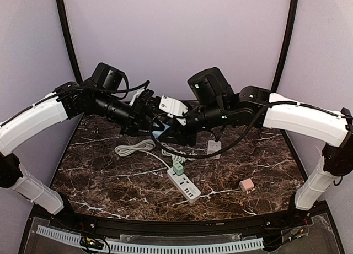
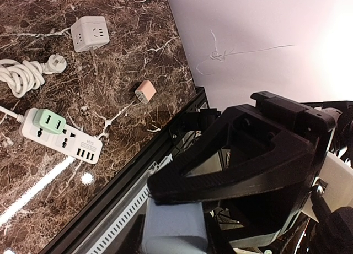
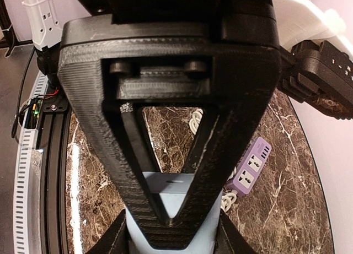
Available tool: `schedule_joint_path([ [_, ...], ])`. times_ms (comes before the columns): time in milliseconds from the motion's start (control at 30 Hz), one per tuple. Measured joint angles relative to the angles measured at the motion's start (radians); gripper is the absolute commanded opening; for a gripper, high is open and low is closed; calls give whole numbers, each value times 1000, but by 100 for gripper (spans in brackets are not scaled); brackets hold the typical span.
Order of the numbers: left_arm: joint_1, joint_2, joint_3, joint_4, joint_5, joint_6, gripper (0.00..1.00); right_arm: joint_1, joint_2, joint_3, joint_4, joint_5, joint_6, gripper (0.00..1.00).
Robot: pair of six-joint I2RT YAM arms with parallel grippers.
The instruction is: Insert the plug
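Handover, by the look of it: the right gripper (image 1: 169, 134) clasps the pale blue plug (image 3: 168, 193) high above the power strip (image 1: 186, 187) (toward its far end), the left gripper (image 1: 148, 126) meets it, grip unclear, and next comes aligning it over a free socket.

Glossy marble-look table (image 1: 110, 182), smooth plastic power strip (image 1: 186, 188), matt plastic plug (image 2: 174, 232)

I see the dark marble table (image 1: 105, 179) carrying a white power strip (image 1: 186, 188) near its middle. From the strip, a coiled white cable (image 1: 132, 150) lies at ten o'clock, a white cube socket (image 1: 214, 147) at one o'clock, and a small pink block (image 1: 246, 184) at three o'clock.
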Motion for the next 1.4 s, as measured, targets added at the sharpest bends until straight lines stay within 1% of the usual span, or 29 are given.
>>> schedule_joint_path([
  [33,0,0,0,0,0,0,1,0,0,0,0,2,0,1],
  [67,0,0,0,1,0,0,1,1,0,0,0,5,0,10],
  [133,0,0,-1,3,0,0,1,2,0,1,-2,10,2,39],
  [167,0,-1,-2,4,0,0,1,3,0,2,-3,14,5,47],
  [233,0,-2,-2,6,1,-3,1,5,0,4,-7,19,13,57],
  [300,0,-4,-5,13,2,-12,1,7,0,4,-8,29,33,63],
  [333,0,-5,-6,17,0,-16,1,8,0,3,-8,36,39,68],
  [367,0,-7,-6,18,-2,-18,1,8,-1,1,-7,39,50,77],
  [400,0,-10,-6,18,-7,-19,1,8,-4,-6,-5,43,63,82],
  [433,0,-11,-7,18,-11,-19,1,8,-8,-15,-3,46,82,84],
  [533,0,-22,-8,14,-36,-19,1,9,-40,-81,9,52,133,86],
  [733,5,-66,-31,-23,-105,-14,1,9,-134,-222,13,54,259,85],
  [900,13,-93,-47,-89,-176,0,1,6,-195,-328,8,53,379,78],
  [1067,16,-94,-57,-151,-240,20,1,-16,-227,-441,5,29,497,65],
  [1133,16,-95,-64,-173,-257,25,1,-39,-228,-482,4,11,541,61],
  [1233,16,-101,-79,-190,-277,31,1,-91,-229,-532,0,-28,592,58],
  [1400,16,-115,-90,-211,-288,38,1,-155,-206,-586,2,-119,633,52],
])
